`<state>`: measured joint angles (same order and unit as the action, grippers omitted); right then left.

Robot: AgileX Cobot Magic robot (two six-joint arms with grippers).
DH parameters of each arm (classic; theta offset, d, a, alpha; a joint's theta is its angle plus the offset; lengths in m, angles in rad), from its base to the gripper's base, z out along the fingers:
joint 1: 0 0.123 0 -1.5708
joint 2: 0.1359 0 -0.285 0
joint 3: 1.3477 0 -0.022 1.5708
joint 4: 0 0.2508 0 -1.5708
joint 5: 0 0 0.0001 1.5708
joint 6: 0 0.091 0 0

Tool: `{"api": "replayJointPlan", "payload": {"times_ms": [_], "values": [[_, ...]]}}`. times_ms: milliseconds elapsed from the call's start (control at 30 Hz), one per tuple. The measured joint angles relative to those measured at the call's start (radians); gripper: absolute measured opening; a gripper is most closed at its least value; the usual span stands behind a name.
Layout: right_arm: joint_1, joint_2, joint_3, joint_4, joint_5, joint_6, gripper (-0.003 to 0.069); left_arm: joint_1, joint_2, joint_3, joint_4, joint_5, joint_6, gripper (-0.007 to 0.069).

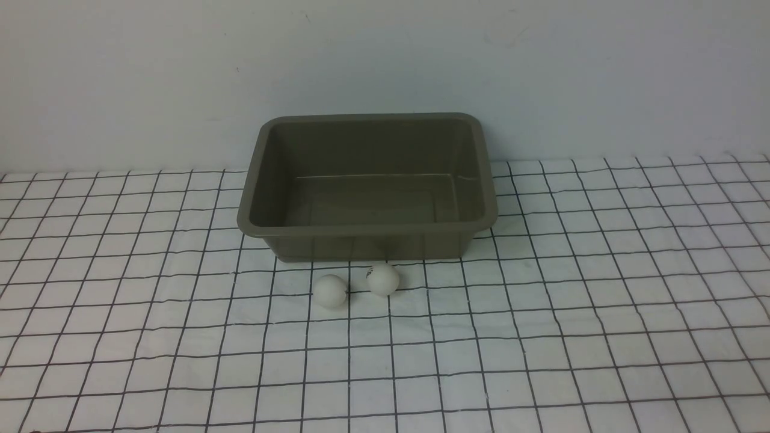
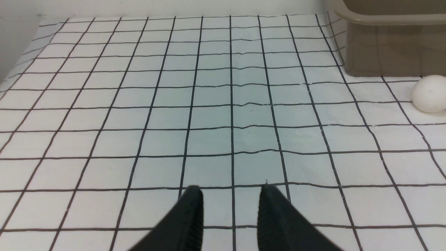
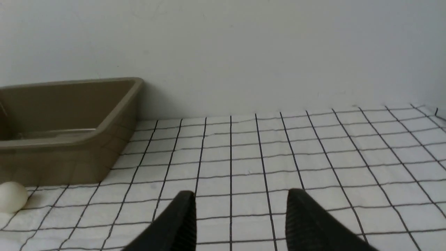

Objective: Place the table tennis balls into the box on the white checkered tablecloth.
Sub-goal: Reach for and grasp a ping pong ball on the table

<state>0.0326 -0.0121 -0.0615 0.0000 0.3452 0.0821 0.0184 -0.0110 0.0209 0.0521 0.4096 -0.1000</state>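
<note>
Both arms are standing outside the front view, so the wrist views are supplying the jaw findings. The left gripper (image 2: 231, 190) is holding its jaws slightly spread, with bare cloth showing between them and nothing gripped. The right gripper (image 3: 241, 194) is holding its jaws wider apart, likewise pinching nothing. The plain ball (image 1: 330, 291) and the marked ball (image 1: 383, 279) are lying on the white checkered tablecloth (image 1: 541, 337), near each other but not touching. They are sitting just in front of the near wall of the box (image 1: 367, 229), which is standing empty with its long axis running across the robot from left to right. The plain ball is lying to the robot's left of the marked ball and slightly nearer the robot. Each wrist view is catching one ball (image 2: 430, 94) (image 3: 12, 197) only at the picture's edge, beside the box wall and well off the line along which the jaws are pointing. No mark is showing on either, so which ball is which cannot be told. Judgement: the balls are lying ahead of and inward from both grippers. The left arm is looking better placed for the plain ball and the right arm for the marked one. Being spheres, they are offering no axis to align with.
</note>
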Motion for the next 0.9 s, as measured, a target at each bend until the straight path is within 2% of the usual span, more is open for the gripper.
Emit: {"api": "replayJointPlan", "payload": {"times_ms": [267, 500, 600, 767, 900], "values": [[0.0, 0.0, -0.095, 0.018, 0.057, 0.001, 0.0327, 0.0, 0.0, 0.0, 0.0, 0.0, 0.0, 0.0205], [0.0, 0.0, -0.263, 0.091, 0.227, 0.003, 0.0327, 0.0, 0.0, 0.0, 0.0, 0.0, 0.0, 0.0205], [0.0, -0.001, -0.327, 0.185, 0.251, 0.018, 0.0327, 0.0, 0.0, 0.0, 0.0, 0.0, 0.0, 0.0205], [0.0, -0.001, -0.345, 0.387, 0.161, 0.026, 0.0327, 0.0, 0.0, 0.0, 0.0, 0.0, 0.0, 0.0205], [0.0, -0.001, -0.348, 0.467, 0.142, 0.005, 0.0327, 0.0, 0.0, 0.0, 0.0, 0.0, 0.0, 0.0205]]}}
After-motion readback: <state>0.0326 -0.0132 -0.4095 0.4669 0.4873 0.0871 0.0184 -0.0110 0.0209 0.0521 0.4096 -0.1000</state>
